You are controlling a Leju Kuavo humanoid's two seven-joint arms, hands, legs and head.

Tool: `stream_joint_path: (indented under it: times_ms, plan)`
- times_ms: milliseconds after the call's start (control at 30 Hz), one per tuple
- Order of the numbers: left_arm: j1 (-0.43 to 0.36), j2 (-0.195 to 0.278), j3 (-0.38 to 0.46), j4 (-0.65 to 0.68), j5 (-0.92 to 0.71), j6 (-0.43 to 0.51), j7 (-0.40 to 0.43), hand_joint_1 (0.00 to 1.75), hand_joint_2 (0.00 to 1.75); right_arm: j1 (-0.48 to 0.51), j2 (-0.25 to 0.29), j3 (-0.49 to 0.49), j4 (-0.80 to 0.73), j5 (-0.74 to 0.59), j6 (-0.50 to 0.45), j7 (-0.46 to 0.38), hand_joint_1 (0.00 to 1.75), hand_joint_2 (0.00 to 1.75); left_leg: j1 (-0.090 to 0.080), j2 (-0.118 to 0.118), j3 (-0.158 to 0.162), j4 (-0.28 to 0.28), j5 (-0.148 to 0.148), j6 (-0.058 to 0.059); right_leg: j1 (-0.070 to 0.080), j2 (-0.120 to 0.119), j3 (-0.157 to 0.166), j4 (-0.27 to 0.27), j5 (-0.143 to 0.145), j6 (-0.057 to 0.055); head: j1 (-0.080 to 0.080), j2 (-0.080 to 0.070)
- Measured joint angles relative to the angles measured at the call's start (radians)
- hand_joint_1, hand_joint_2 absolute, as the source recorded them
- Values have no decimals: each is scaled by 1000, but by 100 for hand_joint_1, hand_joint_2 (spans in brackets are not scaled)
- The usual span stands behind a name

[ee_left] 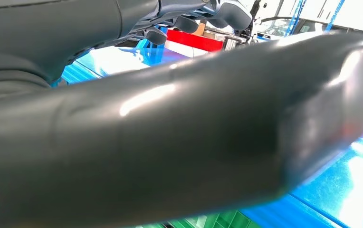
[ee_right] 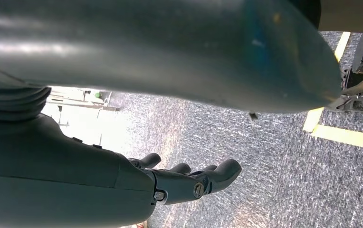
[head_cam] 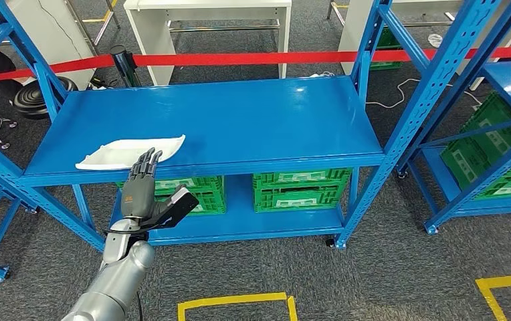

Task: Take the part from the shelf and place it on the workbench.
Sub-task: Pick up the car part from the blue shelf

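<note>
While reaching for pickup: left hand [head_cam: 140, 184] at near edge of blue shelf [head_cam: 253, 120], fingers straight and slightly spread, tips touching near-right rim of white part [head_cam: 129, 151]; nothing gripped yet. Part flat on shelf's left side. Right hand [ee_right: 184, 180] hanging over carpet, fingers loosely curled, holding nothing.

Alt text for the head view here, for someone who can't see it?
The robot's left hand, fingers extended, reaches to the near edge of a white part lying on the top of a blue shelf. Green crates sit on the lower level. Red tape stretches behind the shelf, and yellow lines mark the grey carpet.
</note>
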State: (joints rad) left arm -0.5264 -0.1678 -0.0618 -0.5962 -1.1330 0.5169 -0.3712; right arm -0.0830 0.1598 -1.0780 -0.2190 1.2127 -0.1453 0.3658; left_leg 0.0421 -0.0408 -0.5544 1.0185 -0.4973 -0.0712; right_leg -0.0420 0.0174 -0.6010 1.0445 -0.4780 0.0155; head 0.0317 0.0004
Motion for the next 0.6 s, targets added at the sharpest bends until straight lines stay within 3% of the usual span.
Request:
stream_joint_path:
  times_ms: [600]
  plan:
    - [0, 0, 0, 0, 0, 0, 0, 0, 0, 0, 0, 0, 0, 0, 0, 0, 0, 0, 0, 0, 0, 0, 0, 0, 0, 0, 0, 0, 0, 0, 0, 0]
